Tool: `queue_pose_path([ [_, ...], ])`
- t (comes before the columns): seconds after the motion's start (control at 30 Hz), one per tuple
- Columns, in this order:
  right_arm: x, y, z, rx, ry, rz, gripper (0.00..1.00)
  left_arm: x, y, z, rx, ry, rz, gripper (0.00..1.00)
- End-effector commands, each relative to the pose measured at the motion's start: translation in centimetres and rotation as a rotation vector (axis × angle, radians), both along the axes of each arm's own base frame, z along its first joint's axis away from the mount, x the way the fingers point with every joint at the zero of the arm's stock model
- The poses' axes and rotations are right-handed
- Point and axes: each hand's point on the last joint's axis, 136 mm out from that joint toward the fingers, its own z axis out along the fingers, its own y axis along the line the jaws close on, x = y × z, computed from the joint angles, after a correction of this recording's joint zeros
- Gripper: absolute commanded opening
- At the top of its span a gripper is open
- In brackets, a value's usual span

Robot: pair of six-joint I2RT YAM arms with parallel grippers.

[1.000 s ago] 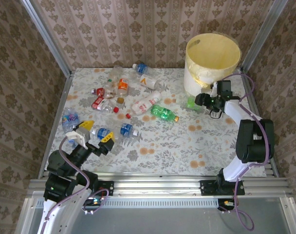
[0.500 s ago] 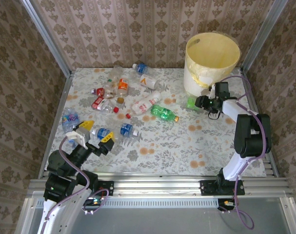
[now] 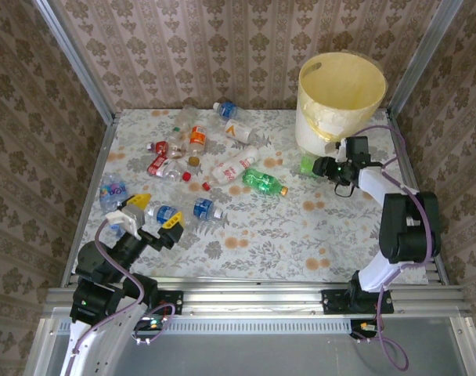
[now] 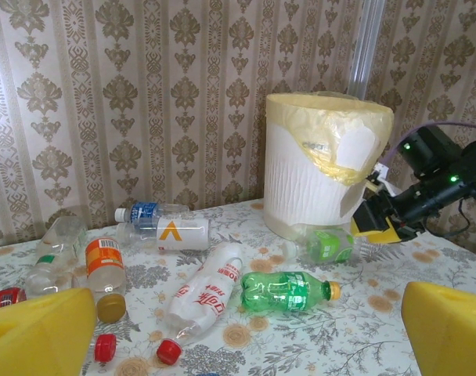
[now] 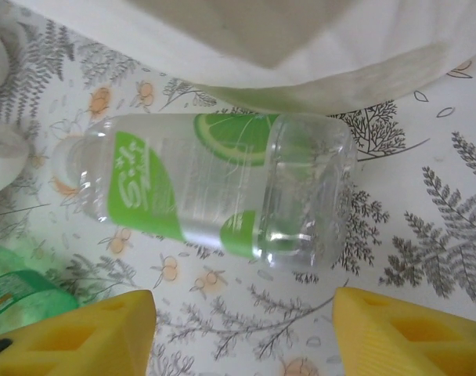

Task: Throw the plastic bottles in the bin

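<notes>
the left arm (image 3: 97,286) and right arm (image 3: 402,223) are black and white, trail lilac cables (image 4: 457,124) and end in blocky yellow fingers (image 5: 73,333).

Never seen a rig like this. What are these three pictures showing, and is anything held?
Two robot arms are bolted at the near edge of a table with a flowered cloth. The wide picture comes from a fixed camera above and behind them; the other two come from wrist cameras, so the yellow blocks at their lower edges are fingers. On the cloth lie small clear and green plastic bottles; a pale yellow round plastic bin stands far right. The left pincer and the right pincer are open and empty; the right one faces a clear plastic bottle with a lime-green label lying by the bin.
</notes>
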Motion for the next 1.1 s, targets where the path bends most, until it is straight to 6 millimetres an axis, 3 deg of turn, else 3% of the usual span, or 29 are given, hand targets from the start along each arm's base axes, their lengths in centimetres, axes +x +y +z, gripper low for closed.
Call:
queue_pose_path([
  [0.0, -1.1, 0.2, 2.2, -0.009, -0.049, -0.013, 0.67, -0.1, 0.3, 0.1, 0.002, 0.011, 0.012, 1.00],
  [0.2, -3.3, -0.2, 2.9, -0.008, -0.066, -0.043, 0.70, -0.1, 0.2, 0.2, 0.000, 0.012, 0.008, 1.00],
  [0.33, -3.4, -0.9, 2.5, -0.022, -0.079, -0.063, 0.66, -0.1, 0.2, 0.1, 0.001, 0.011, 0.009, 1.00],
  [0.43, -2.8, -1.1, 2.0, -0.022, -0.074, -0.052, 0.56, -0.1, 0.2, 0.2, 0.001, 0.011, 0.007, 1.00],
  [0.57, -1.0, -1.6, 1.2, -0.009, -0.068, -0.028, 0.50, -0.1, 0.2, 0.1, 0.001, 0.013, 0.009, 1.00],
  [0.8, 1.0, -2.2, -0.8, 0.021, -0.059, -0.051, 0.49, -0.1, 0.2, 0.1, 0.001, 0.016, 0.008, 1.00],
  [1.07, 2.6, -2.0, -0.7, 0.046, -0.081, -0.048, 0.49, -0.1, 0.2, 0.1, 0.002, 0.013, 0.007, 1.00],
])
